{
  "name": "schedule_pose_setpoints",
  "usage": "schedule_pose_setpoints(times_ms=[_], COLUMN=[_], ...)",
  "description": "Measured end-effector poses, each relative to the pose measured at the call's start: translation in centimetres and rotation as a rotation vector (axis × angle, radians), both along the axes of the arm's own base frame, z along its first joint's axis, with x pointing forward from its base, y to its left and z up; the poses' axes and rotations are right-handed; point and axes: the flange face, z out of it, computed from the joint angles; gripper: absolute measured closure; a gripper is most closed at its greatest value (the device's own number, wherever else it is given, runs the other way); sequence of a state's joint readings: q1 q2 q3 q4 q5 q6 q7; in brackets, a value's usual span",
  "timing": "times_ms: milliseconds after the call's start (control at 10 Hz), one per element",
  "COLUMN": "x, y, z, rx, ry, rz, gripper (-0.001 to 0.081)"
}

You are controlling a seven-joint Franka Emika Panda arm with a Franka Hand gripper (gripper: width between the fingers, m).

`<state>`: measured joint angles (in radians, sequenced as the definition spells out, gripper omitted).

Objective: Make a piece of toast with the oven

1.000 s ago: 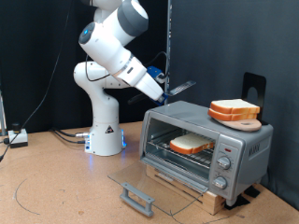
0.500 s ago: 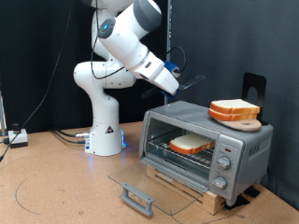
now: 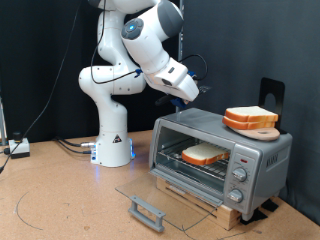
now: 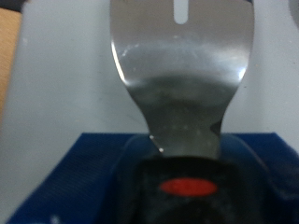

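Above the oven (image 3: 222, 155) the gripper (image 3: 197, 92) clamps a spatula (image 4: 182, 56) — toast (image 3: 204, 155) inside on the rack.

A brushed, dull-shining metal spatula (image 4: 182, 70) is showing at the frame's centre, its handle looking like glossy black plastic. At lower right, the oven (image 3: 222, 152) is presenting satin silver-grey metal, a clear glass door (image 3: 160, 194), and matt, soft-looking toast (image 3: 205, 154) inside.
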<state>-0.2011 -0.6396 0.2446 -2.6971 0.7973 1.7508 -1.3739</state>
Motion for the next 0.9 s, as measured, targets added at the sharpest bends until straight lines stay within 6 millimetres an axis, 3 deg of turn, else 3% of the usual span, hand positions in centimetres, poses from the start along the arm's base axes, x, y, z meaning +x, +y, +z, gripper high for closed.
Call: schedule_pose_setpoints(times_ms=[900], x=[-1.1], y=[3.6], z=[-2.4], rx=[-0.082], ry=[-0.018], rz=[0.027], gripper=[0.0411])
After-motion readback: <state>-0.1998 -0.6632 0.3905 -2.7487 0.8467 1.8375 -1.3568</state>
